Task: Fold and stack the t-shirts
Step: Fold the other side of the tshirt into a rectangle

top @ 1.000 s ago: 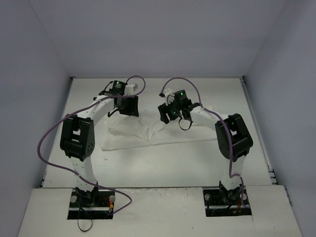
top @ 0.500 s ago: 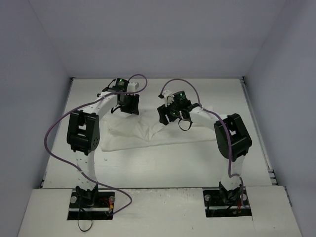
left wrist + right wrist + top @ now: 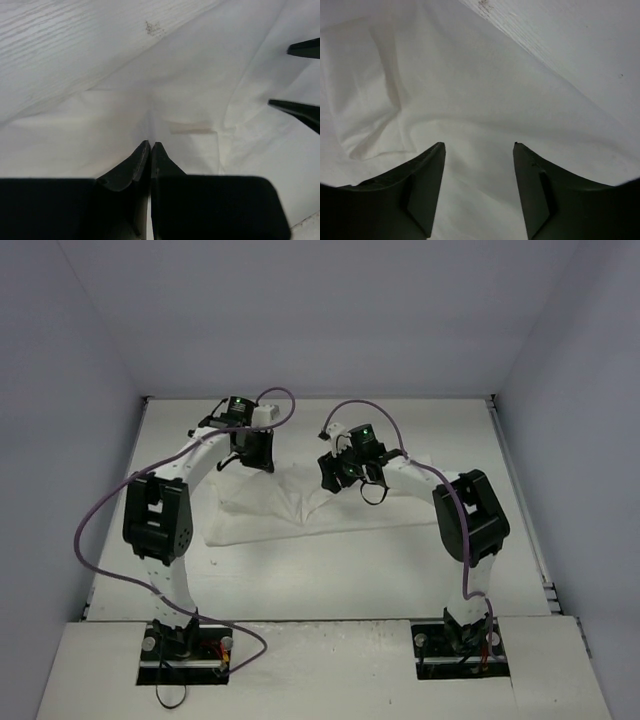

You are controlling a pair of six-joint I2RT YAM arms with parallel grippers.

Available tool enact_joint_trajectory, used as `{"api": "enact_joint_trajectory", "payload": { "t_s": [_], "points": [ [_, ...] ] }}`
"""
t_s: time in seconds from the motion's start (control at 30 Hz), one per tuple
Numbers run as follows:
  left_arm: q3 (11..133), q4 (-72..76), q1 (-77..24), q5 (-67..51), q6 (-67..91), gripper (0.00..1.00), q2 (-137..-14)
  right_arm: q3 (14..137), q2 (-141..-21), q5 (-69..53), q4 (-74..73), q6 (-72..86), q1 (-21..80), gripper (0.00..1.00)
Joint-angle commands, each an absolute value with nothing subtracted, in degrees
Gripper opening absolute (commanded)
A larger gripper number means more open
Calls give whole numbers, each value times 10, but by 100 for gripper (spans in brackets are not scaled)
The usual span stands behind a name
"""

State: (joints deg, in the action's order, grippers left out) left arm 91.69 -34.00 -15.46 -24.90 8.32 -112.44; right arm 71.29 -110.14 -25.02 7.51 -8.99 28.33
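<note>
A white t-shirt (image 3: 300,512) lies rumpled across the middle of the white table. My left gripper (image 3: 252,454) is at its far left part. In the left wrist view the jaws are shut (image 3: 150,145) with a fold of the t-shirt (image 3: 190,90) drawn up into them. My right gripper (image 3: 336,474) hovers over the shirt's far middle. In the right wrist view it is open (image 3: 479,145) and empty, with the shirt (image 3: 470,100) just below. Its fingertips (image 3: 295,107) also show at the right edge of the left wrist view.
The white table (image 3: 420,430) is walled by pale panels at the back and on both sides. Bare tabletop shows beyond the shirt in both wrist views (image 3: 60,40) (image 3: 580,40). Purple cables loop from both arms.
My left gripper has closed. My right gripper has barely shifted.
</note>
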Motion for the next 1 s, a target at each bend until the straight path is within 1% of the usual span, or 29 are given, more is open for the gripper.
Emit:
{"api": "enact_joint_trajectory", "payload": {
  "t_s": [0.0,0.03,0.07,0.1,0.13,0.2,0.23,0.3,0.4,0.5,0.67,0.73,0.9,0.97],
  "points": [
    [872,-338,-152,-213,89,0,-972,727,-1057,-280,95,-94,306,45],
    [853,-338,-152,-207,95,0,-948,724,-1055,-280,95,-94,311,33],
    [834,-336,-152,-201,99,0,-922,720,-1053,-282,95,-93,315,27],
    [805,-328,-152,-198,103,0,-899,718,-1052,-285,95,-91,321,23],
    [759,-310,-153,-201,108,0,-872,715,-1051,-289,96,-91,328,22],
    [697,-282,-152,-206,116,0,-829,712,-1053,-294,96,-89,333,25],
    [673,-271,-152,-207,118,0,-816,712,-1057,-300,97,-87,334,29],
    [634,-246,-152,-208,129,0,-805,715,-1061,-320,96,-87,336,42],
    [595,-225,-152,-219,149,0,-807,721,-1065,-335,96,-90,340,54],
    [573,-213,-152,-223,161,0,-814,725,-1066,-351,96,-91,340,56],
    [547,-204,-152,-222,180,0,-798,737,-1088,-418,96,-90,347,56],
    [534,-201,-152,-214,183,0,-780,745,-1102,-434,96,-90,355,56],
    [507,-195,-152,-195,201,1,-758,775,-1140,-461,97,-70,367,50],
    [497,-192,-153,-194,218,1,-752,789,-1155,-467,96,-64,372,50]
  ]
}}
